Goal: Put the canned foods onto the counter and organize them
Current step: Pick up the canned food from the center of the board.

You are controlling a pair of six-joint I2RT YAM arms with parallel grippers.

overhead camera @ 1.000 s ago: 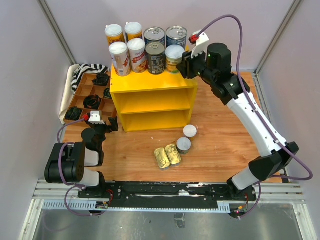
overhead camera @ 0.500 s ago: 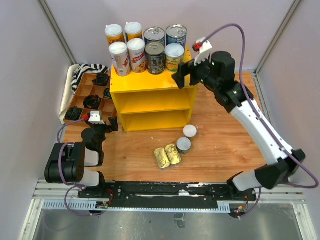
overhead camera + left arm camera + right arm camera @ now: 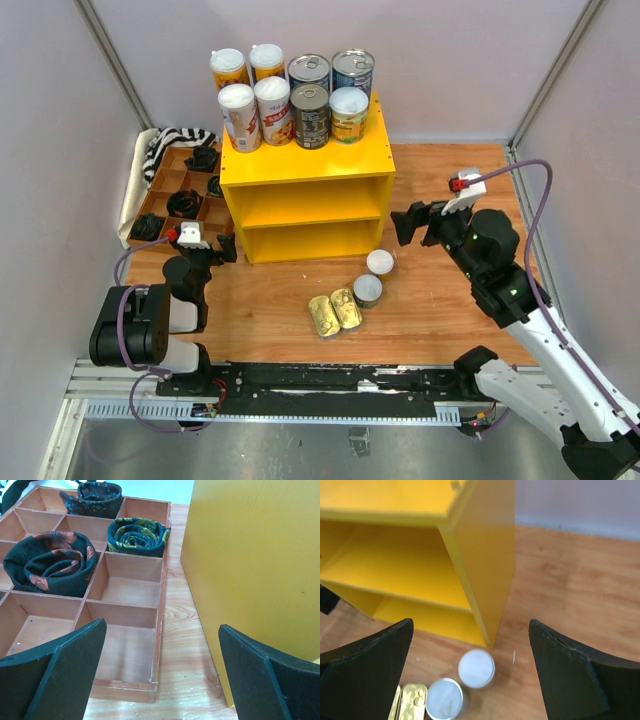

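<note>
Atop bright yellow wooden shelf counter (image 3: pixel 300 160), eight cylindrical cans (image 3: pixel 300 100) stand; four loose metal tins (image 3: pixel 350 295) lie before it, right gripper (image 3: pixel 415 225) nearby, jaws apart, empty. Left wrist: left gripper (image 3: pixel 161 630) spread wide, idle beside counter's left wall. Right wrist: between placements; next likely descend onto short white-lidded can (image 3: pixel 476 668) by counter's front corner.
</note>
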